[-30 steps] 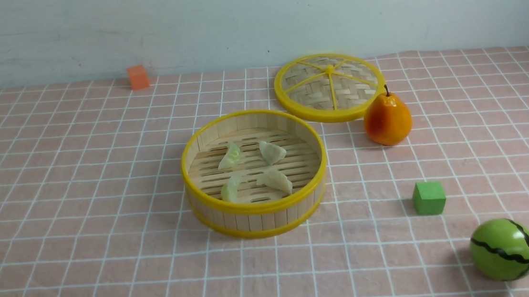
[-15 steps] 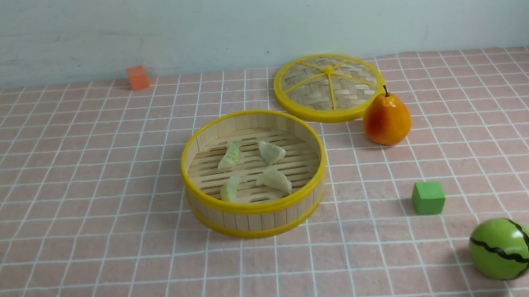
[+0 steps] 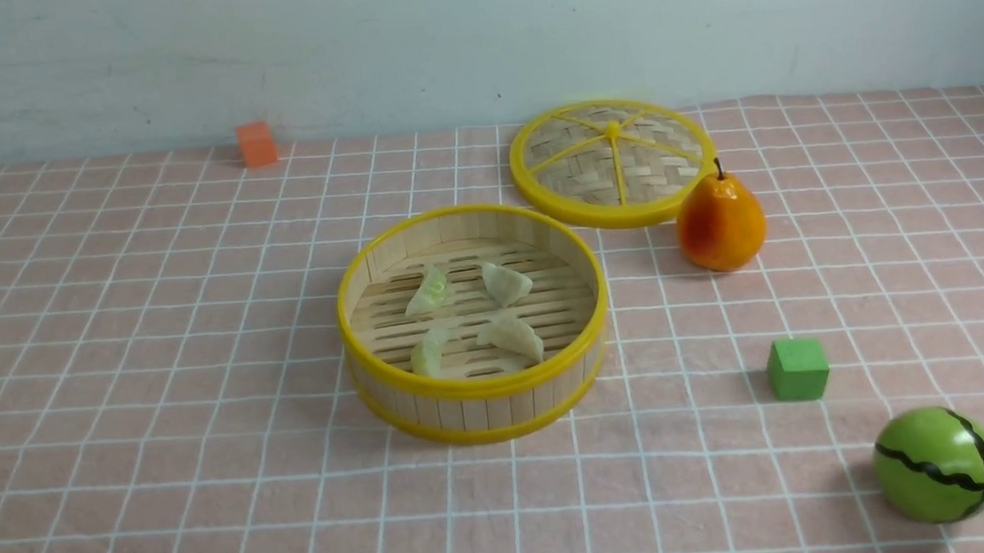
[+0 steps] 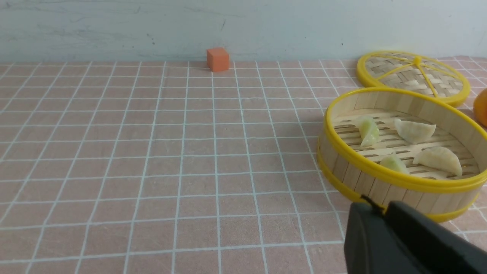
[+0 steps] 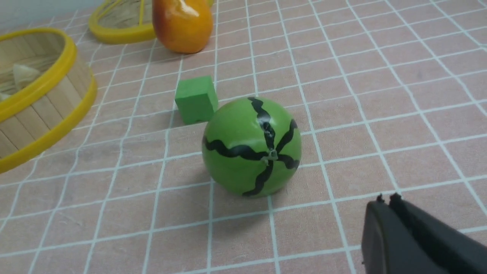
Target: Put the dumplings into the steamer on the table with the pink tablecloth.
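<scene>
Front view, centre of frame: the steamer [image 3: 473, 323] stands on the pink tablecloth [image 3: 150, 342] with all four dumplings [image 3: 471, 316] lying on its slatted floor, two pale green toward the left, two cream-white toward the right. Compared with one second earlier, the grey sliver of the right arm at the lower right corner has left the frame; nothing else has shifted, so the task reads as complete with the right arm still moving. Left gripper [image 4: 384, 211], lower right of its wrist view: fingers pressed together, empty, high above the table and well short of the steamer. Right gripper [image 5: 388, 199], lower right of its view: likewise closed and empty, near the toy watermelon [image 5: 252, 146] but apart from it.
</scene>
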Controlling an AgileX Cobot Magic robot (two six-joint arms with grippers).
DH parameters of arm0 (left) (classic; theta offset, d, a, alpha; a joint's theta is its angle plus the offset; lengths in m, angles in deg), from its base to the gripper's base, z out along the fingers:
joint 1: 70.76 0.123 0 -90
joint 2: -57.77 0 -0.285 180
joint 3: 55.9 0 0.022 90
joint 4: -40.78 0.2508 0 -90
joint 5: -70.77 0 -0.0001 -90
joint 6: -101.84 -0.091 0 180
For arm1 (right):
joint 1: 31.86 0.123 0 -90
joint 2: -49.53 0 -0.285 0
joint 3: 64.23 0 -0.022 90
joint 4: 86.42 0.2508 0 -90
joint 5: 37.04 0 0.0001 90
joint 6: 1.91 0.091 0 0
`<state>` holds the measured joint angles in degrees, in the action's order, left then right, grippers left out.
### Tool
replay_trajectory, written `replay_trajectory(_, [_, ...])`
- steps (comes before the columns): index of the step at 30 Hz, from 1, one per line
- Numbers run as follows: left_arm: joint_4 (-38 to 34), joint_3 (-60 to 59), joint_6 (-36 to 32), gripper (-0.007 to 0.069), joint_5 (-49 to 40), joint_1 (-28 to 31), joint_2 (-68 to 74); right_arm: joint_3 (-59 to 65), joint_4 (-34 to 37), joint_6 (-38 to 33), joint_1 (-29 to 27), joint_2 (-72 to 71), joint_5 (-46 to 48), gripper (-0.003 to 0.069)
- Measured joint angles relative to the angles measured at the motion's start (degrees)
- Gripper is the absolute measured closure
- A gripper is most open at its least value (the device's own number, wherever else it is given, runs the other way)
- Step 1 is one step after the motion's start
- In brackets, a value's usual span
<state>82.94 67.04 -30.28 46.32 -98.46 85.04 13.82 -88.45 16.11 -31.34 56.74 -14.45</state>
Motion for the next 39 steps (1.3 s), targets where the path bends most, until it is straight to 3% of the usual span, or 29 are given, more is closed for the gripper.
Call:
replay_trajectory(30, [0.1,-2.1,0.0,0.0539,0.7,0.0,-1.5,0.0,0.2,0.0,0.0,0.0,0.1,0.0610])
replay_trajectory(34, [-3.6,-8.7,-0.1,0.0536,1.7,4.6,-6.6,0.0,0.2,0.0,0.0,0.0,0.1,0.0608])
replay_trajectory(39, [-17.0,-15.2,-3.4,0.0568,9.5,14.8,-15.3,0.0,0.2,0.0,0.0,0.0,0.1,0.0606])
